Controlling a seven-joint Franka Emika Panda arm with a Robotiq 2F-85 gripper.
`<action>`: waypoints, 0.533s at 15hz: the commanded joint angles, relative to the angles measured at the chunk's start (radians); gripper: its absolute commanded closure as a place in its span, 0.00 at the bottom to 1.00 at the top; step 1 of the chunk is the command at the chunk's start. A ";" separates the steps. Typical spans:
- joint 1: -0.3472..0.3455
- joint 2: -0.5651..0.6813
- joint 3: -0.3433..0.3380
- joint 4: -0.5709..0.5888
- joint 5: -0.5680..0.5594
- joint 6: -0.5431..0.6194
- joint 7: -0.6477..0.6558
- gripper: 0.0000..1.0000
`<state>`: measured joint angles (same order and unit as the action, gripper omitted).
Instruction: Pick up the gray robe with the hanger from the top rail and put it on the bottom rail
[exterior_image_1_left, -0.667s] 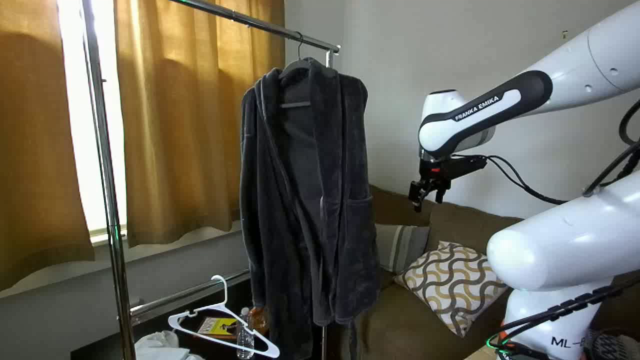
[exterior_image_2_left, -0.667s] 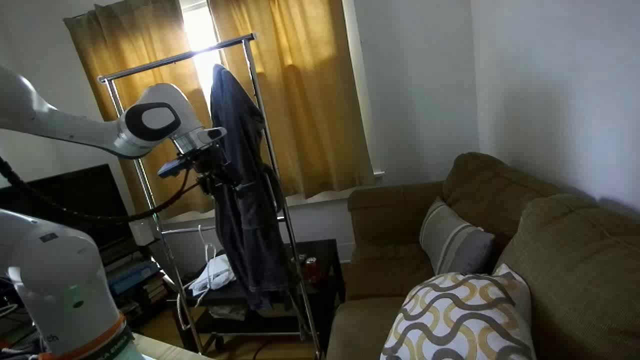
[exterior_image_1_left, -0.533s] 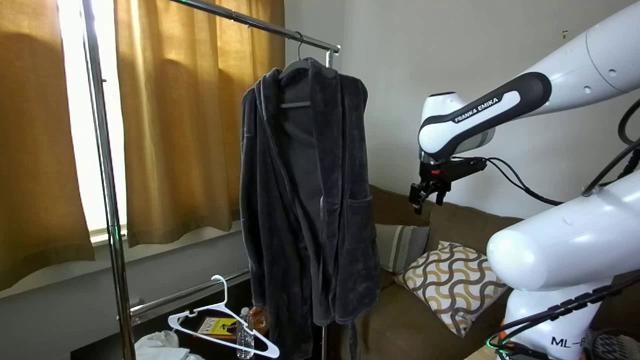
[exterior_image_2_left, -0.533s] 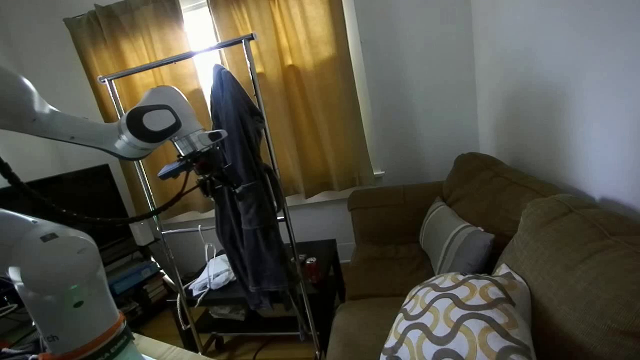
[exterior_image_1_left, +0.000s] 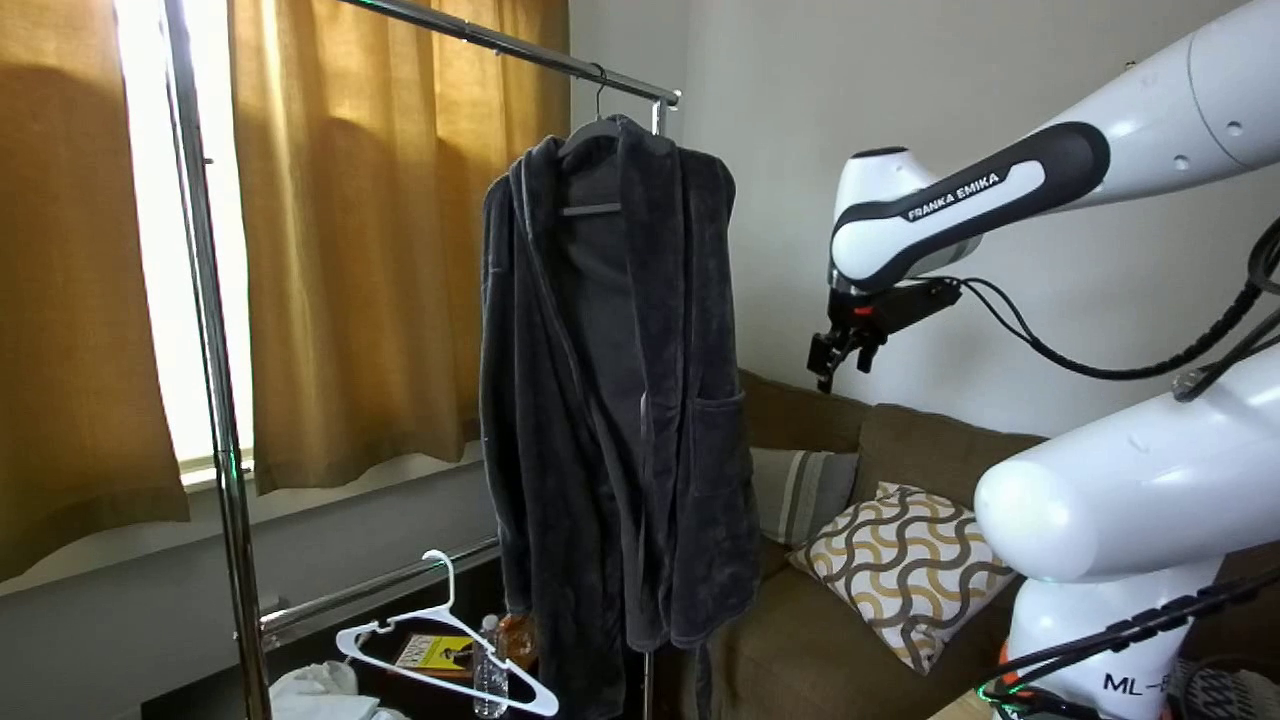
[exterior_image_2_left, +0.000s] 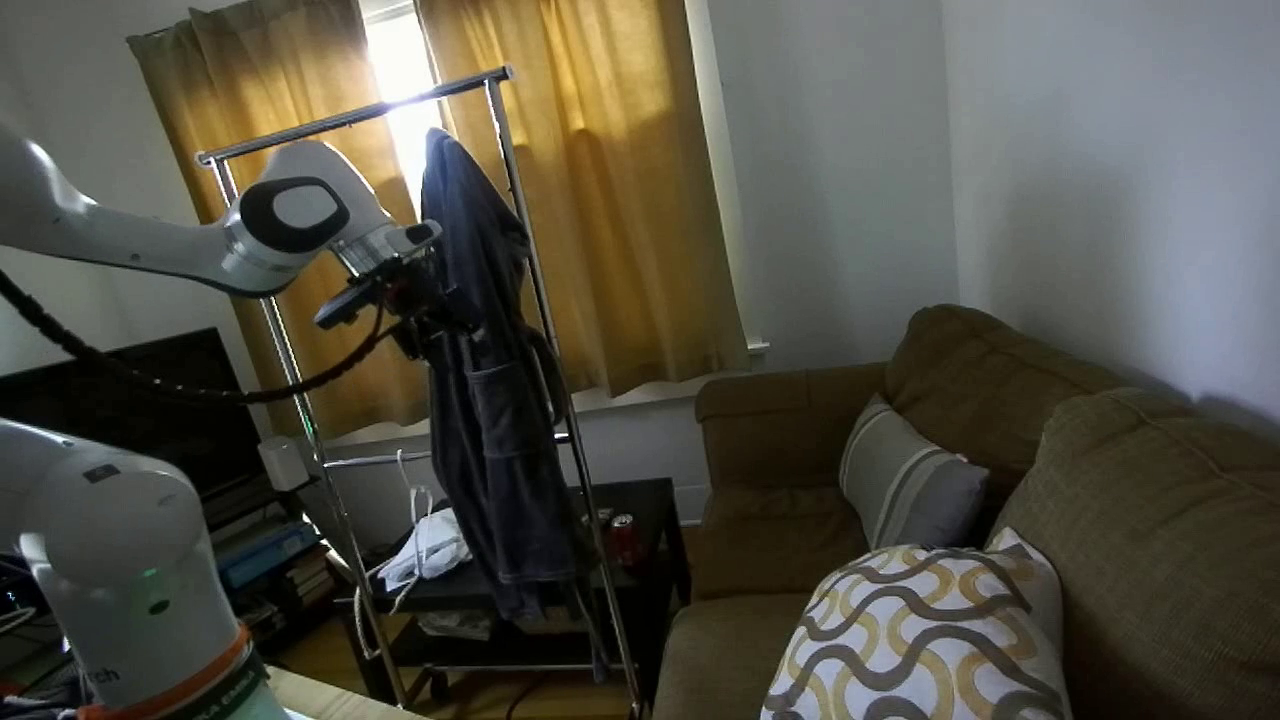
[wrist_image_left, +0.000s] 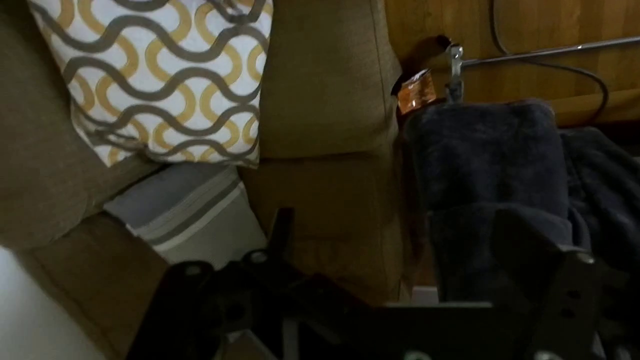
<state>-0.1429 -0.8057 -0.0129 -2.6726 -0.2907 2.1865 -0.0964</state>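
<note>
The gray robe (exterior_image_1_left: 610, 400) hangs from the top rail (exterior_image_1_left: 520, 45), near the rail's end. The hanger (exterior_image_1_left: 590, 131) shows at its collar, with its hook over the rail. The bottom rail (exterior_image_1_left: 365, 590) runs low behind the robe; it also shows in an exterior view (exterior_image_2_left: 375, 461). My gripper (exterior_image_1_left: 842, 365) is in the air to the right of the robe, at about pocket height and apart from it. In an exterior view the gripper (exterior_image_2_left: 440, 335) overlaps the robe (exterior_image_2_left: 500, 430). In the wrist view the fingers (wrist_image_left: 397, 215) are spread and empty, with the robe (wrist_image_left: 485, 155) beyond the right finger.
A white hanger (exterior_image_1_left: 445, 610) hangs on the bottom rail. Rack poles (exterior_image_1_left: 215, 350) stand at both ends. A sofa (exterior_image_2_left: 790, 430) with a patterned pillow (exterior_image_2_left: 920, 640) and a striped pillow (exterior_image_2_left: 905, 480) stands beside the rack. A black table (exterior_image_2_left: 640, 500) with items stands behind it.
My arm and gripper have risen and shifted slightly to the left in both exterior views. The robe, its hanger and the rack have not visibly moved.
</note>
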 joint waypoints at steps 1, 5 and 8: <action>0.022 -0.041 0.041 0.126 -0.071 -0.039 -0.043 0.00; 0.042 0.005 0.033 0.316 -0.121 0.035 -0.087 0.00; 0.070 0.092 0.053 0.444 -0.094 0.102 -0.073 0.00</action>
<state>-0.1084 -0.8096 0.0335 -2.3385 -0.3809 2.2398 -0.1740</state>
